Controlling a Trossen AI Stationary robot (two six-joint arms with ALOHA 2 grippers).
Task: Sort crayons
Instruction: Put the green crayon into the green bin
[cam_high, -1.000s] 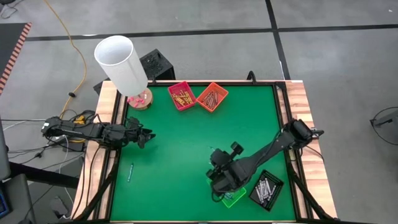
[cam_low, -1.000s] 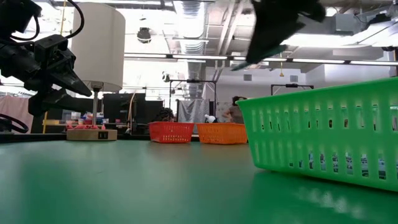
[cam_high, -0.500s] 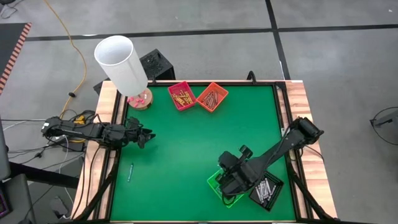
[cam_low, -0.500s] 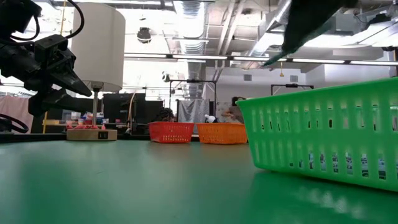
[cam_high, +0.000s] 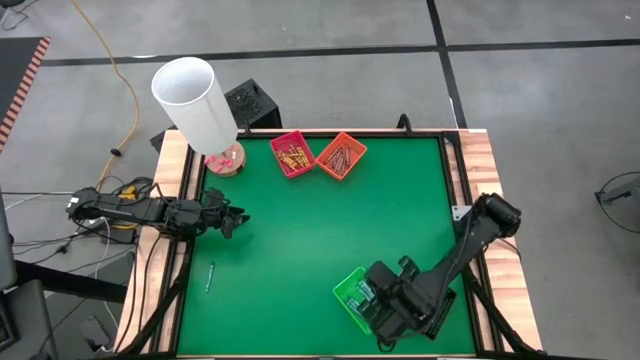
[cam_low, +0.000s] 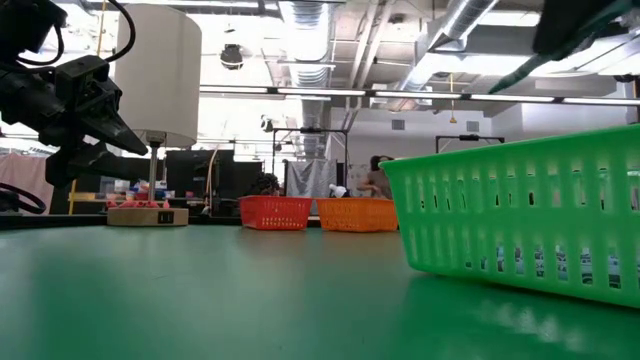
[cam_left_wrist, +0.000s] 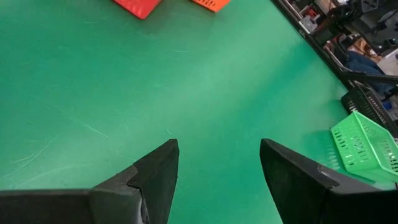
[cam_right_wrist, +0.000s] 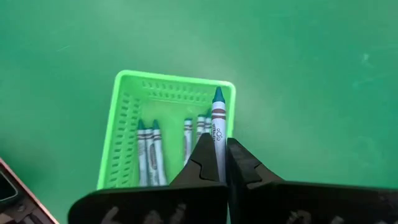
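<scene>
My right gripper (cam_right_wrist: 222, 155) is shut on a teal crayon (cam_right_wrist: 218, 121) and hovers over the green tray (cam_right_wrist: 168, 118) near the table's near right corner. Several more teal crayons (cam_right_wrist: 149, 158) lie flat on that tray's floor. From above, the gripper (cam_high: 383, 303) covers part of the green tray (cam_high: 352, 290). One loose crayon (cam_high: 209, 277) lies flat on the green mat at the near left. My left gripper (cam_high: 232, 218) waits open at the table's left edge, with nothing between its fingers (cam_left_wrist: 158, 180). My right gripper pinches the teal crayon between its two fingers, on the wrapped part behind the tip (cam_right_wrist: 218, 142). The crayon runs along the fingers and its pointed end (cam_right_wrist: 218, 94) sticks out beyond them. The fingers slant steeply down. The crayon is lifted clear above the green tray.
A red tray (cam_high: 292, 153) and an orange tray (cam_high: 341, 155), both holding crayons, stand at the far edge. A white-shaded lamp (cam_high: 195, 100) stands at the far left corner. A black tray (cam_high: 447, 298) shows partly beside the right arm. The mat's middle (cam_high: 300, 230) is bare.
My right gripper has carried the teal crayon toward the table's near right corner, from beside the green tray's far side to above it, and its wrist has rolled and tipped on the way. It has stayed shut on the crayon.
</scene>
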